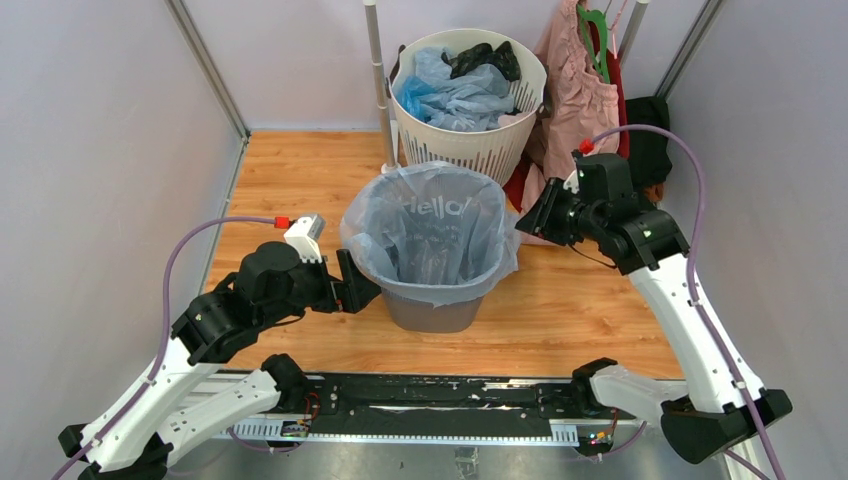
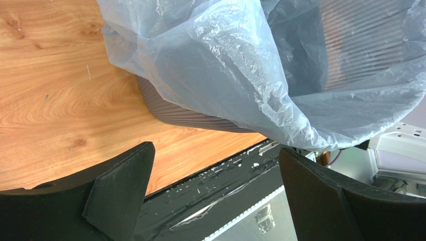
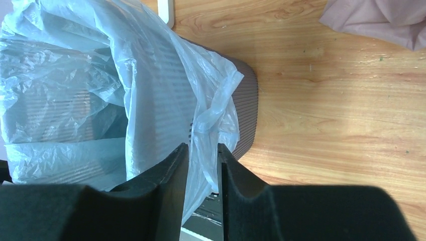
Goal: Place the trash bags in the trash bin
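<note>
The dark grey trash bin [image 1: 432, 310] stands mid-floor, lined with a pale blue see-through trash bag [image 1: 430, 225] lettered "Hello", its edge folded over the rim. My left gripper [image 1: 355, 283] is open and empty beside the bin's left rim; in the left wrist view [image 2: 215, 153] the bag [image 2: 226, 75] and the bin wall [image 2: 186, 113] lie ahead of it. My right gripper [image 1: 522, 215] is at the bin's right rim. In the right wrist view [image 3: 202, 148] its jaws stand a narrow gap apart, with a hanging fold of the bag [image 3: 213, 115] showing in the gap beside the bin [image 3: 247, 115].
A round white slotted basket [image 1: 470, 150] behind the bin holds more crumpled blue bags [image 1: 455, 100] and a black bag [image 1: 485, 58]. A pink garment [image 1: 575, 100] hangs at the back right. A metal pole [image 1: 378, 80] stands by the basket. A black rail [image 1: 430, 395] runs along the near edge.
</note>
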Controlling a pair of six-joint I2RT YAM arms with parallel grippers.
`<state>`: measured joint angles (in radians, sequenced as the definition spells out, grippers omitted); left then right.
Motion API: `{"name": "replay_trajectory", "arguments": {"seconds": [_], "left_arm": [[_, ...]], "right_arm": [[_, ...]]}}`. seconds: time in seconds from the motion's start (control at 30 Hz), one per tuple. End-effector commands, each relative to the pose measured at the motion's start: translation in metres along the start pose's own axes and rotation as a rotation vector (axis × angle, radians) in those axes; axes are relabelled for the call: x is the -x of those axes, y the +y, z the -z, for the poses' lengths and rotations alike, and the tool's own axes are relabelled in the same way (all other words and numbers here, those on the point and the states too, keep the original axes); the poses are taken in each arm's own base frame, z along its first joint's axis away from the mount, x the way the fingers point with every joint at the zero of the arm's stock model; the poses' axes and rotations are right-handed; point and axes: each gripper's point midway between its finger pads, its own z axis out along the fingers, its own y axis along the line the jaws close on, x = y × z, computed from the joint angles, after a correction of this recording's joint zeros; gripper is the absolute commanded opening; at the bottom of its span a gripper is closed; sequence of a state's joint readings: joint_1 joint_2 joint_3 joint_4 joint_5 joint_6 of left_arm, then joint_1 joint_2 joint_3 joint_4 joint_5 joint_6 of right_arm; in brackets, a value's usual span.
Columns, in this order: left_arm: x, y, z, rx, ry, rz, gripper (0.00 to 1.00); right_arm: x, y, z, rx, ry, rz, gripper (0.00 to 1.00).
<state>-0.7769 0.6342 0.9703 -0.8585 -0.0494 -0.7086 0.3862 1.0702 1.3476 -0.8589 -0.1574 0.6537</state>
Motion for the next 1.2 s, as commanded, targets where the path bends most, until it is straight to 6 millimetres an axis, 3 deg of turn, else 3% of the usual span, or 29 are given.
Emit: {"name": "replay_trajectory", "arguments": {"seconds": [0.0, 0.23, 0.47, 0.63, 0.77, 1.07, 1.17], "left_arm": [[0.008, -0.005, 0.006, -0.015, -0.027, -0.018, 1.0], [0.01, -0.007, 0.006, -0.015, -0.03, -0.02, 1.0], [0.01, -0.006, 0.005, -0.013, -0.029, -0.021, 1.0], [0.01, -0.006, 0.005, -0.013, -0.029, -0.021, 1.0], [0.01, -0.005, 0.005, -0.01, -0.027, -0.021, 1.0], [0.009, -0.005, 0.004, -0.007, -0.025, -0.02, 1.0], [0.009, -0.005, 0.004, -0.007, -0.026, -0.021, 1.0]], "right_arm": [[0.001, 0.006, -0.004, 0.024, 0.036, -0.01, 0.33], [-0.008, 0.008, -0.023, 0.034, 0.113, -0.016, 0.38], [-0.014, 0.004, -0.033, 0.018, 0.153, -0.003, 0.5], [-0.021, 0.0, -0.041, -0.001, 0.18, 0.014, 0.5], [-0.025, -0.001, -0.045, -0.007, 0.194, 0.02, 0.43], [-0.029, -0.006, -0.044, -0.016, 0.193, 0.026, 0.08], [-0.03, -0.01, -0.04, -0.024, 0.179, 0.032, 0.01]]}}
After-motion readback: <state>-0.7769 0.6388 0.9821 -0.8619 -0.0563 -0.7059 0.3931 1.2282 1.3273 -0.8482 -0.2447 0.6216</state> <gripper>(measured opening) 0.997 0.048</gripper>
